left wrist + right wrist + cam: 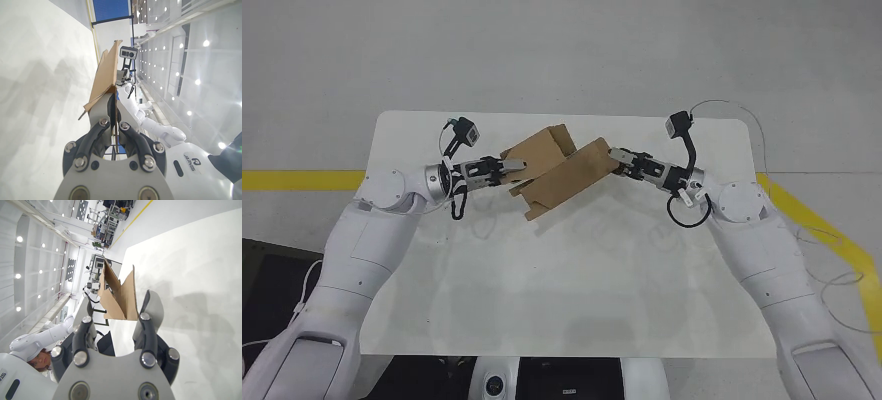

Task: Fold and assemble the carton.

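A brown cardboard carton (557, 170), partly unfolded with flaps spread, hangs above the far middle of the white table (592, 290). My left gripper (508, 166) is shut on the carton's left edge. In the left wrist view the cardboard sheet (105, 75) runs between the pinched fingers of that gripper (113, 98). My right gripper (613, 156) is at the carton's right end and stands open. In the right wrist view the carton's near edge (121, 306) lies between the wide-spread fingers of the right gripper (117, 297), and I cannot tell whether they touch it.
The table's near half lies bare below the arms. Yellow floor lines (292, 180) run past both sides of the table. The table's far edge (562, 113) is just behind the carton.
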Robot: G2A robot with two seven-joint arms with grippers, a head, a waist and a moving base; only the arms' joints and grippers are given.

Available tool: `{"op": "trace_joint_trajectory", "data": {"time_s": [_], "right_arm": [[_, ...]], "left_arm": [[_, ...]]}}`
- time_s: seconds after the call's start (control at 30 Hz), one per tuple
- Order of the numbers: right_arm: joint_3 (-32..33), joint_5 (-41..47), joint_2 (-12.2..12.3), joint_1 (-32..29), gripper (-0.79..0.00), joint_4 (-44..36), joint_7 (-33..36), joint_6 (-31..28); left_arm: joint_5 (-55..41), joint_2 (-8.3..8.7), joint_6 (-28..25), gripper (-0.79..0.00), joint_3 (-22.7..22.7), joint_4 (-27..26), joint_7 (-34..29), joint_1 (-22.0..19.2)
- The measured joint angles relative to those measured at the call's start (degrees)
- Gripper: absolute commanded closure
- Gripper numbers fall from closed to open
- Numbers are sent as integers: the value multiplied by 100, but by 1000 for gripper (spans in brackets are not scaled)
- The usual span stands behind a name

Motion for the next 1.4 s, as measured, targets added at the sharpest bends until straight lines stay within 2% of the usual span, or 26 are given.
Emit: {"op": "trace_joint_trajectory", "data": {"time_s": [0.23, 0.27, 0.33, 0.37, 0.4, 0.53, 0.77, 0.93, 1.4], "right_arm": [[188, 410, 82, 26, -785, -323, 1008, -380], [134, 511, 75, 87, -650, -337, 1266, -451], [23, 697, 56, 190, -526, -340, 1679, -557], [-65, 852, 39, 261, -400, -333, 1953, -616], [-144, 955, 24, 315, -372, -341, 2116, -612], [-614, 1131, -23, 523, -379, -452, 2430, -298], [-1212, 1421, -84, 768, -366, -320, 2356, -372], [-1412, 1325, -81, 929, -320, -5, 2151, -576], [-1871, 1267, -109, 1218, -323, 403, 2026, -701]], "left_arm": [[493, 50, -400, 0, 2, -334, -501, 25], [578, 59, -468, 0, 4, -398, -560, 44], [685, 72, -544, 0, 5, -481, -634, 76], [720, 79, -573, 0, 5, -523, -673, 98], [731, 83, -588, 0, 4, -550, -698, 115], [730, 97, -650, 0, 6, -685, -831, 171], [570, 121, -678, 0, -25, -906, -1015, 260], [462, 134, -641, 0, -50, -1005, -1080, 314], [353, 173, -600, 0, -144, -1137, -1112, 407]]}}
